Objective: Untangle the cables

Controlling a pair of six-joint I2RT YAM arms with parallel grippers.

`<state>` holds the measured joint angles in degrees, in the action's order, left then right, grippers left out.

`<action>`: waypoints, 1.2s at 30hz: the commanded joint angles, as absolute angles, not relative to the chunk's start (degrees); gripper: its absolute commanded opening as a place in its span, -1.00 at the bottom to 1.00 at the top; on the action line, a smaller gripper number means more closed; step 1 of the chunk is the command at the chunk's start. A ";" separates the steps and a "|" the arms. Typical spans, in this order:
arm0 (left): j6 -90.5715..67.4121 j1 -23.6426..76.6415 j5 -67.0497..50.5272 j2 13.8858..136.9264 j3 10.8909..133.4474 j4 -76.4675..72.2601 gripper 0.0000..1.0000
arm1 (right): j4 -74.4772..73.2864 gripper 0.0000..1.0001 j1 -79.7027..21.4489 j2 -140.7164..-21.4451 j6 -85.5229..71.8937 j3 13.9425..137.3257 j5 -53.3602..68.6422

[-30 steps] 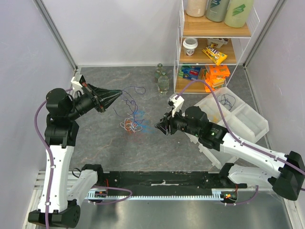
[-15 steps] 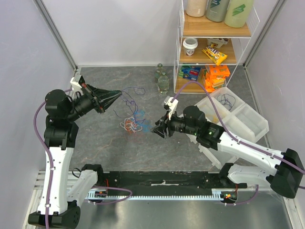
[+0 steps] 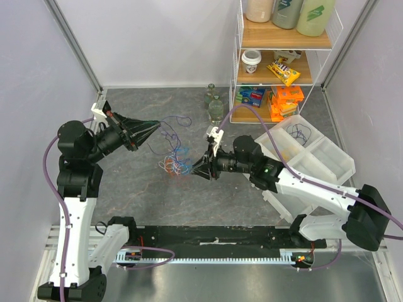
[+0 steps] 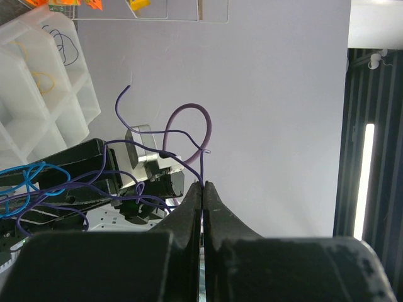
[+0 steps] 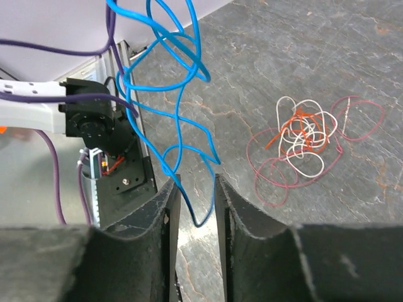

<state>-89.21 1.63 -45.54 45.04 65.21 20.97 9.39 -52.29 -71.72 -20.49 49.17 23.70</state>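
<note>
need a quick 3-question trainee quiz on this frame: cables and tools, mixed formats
1. True or false: the left tool is shut on the purple cable.
2. Which loop hangs between the parted fingers of the right tool? A: blue cable. B: yellow cable. C: white cable.
3. Where does the white, orange and red tangle lie?

Key: 1 true. 2 A. 3 on the table, apart from both tools.
</note>
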 commanded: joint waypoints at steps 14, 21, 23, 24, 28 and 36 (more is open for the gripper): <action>-62.79 1.67 -22.23 49.30 88.20 47.23 -0.96 | -10.15 -1.00 -52.82 -60.31 -24.77 50.01 -10.12; -50.29 1.58 10.60 47.90 102.81 61.42 -0.97 | -38.11 -1.00 -50.72 -54.14 -31.29 59.48 -48.30; -47.04 1.58 14.92 48.07 105.28 62.84 -0.96 | -43.66 -1.00 -49.40 -53.09 -32.16 64.57 -56.99; -45.37 1.67 16.16 47.99 106.16 63.10 -0.97 | -45.77 -1.00 -49.05 -52.30 -32.17 66.69 -59.82; -40.18 1.67 21.52 48.25 108.45 63.28 -0.97 | -50.36 -1.00 -48.43 -50.63 -31.03 75.04 -71.34; -34.55 1.67 28.21 47.37 108.28 62.67 -0.96 | -49.49 -1.00 -48.34 -50.45 -22.51 92.00 -82.45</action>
<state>-40.51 1.69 22.20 46.98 107.85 62.98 -48.86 -48.49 -50.78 -26.61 85.01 -73.17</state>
